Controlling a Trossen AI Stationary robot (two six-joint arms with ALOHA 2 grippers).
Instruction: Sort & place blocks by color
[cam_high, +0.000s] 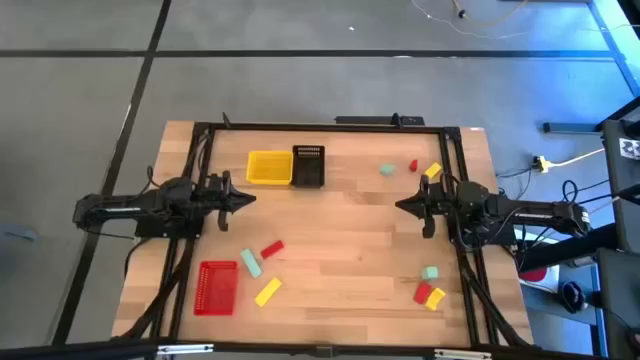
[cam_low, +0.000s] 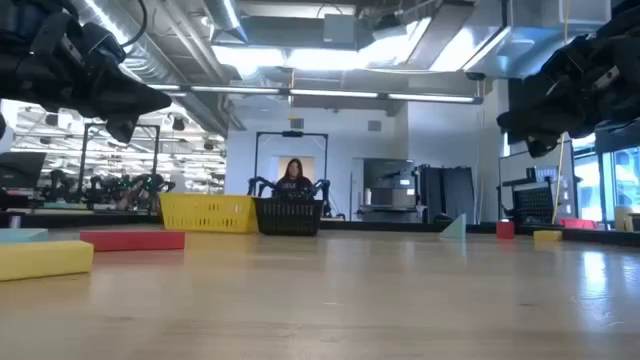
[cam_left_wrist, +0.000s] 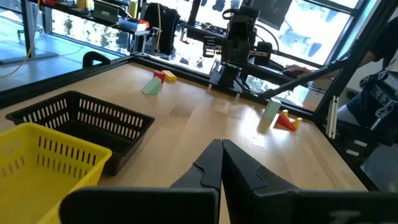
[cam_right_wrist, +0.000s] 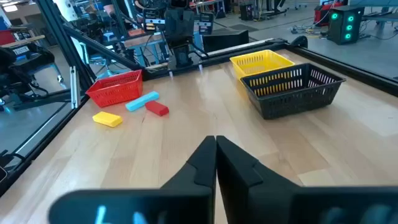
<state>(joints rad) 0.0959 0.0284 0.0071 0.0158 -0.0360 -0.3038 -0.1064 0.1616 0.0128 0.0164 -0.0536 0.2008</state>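
Small blocks lie flat on the table in three groups. Near the left front are a red block, a teal block and a yellow block. At the far right are a teal block, a red block and a yellow block. At the right front sit a teal block, a red block and a yellow block. My left gripper hovers shut above the left side; my right gripper hovers shut above the right side. Neither touches anything.
A yellow basket and a black basket stand side by side at the far middle. A red basket sits at the near left. A black frame runs round the table. A person sits in the room beyond.
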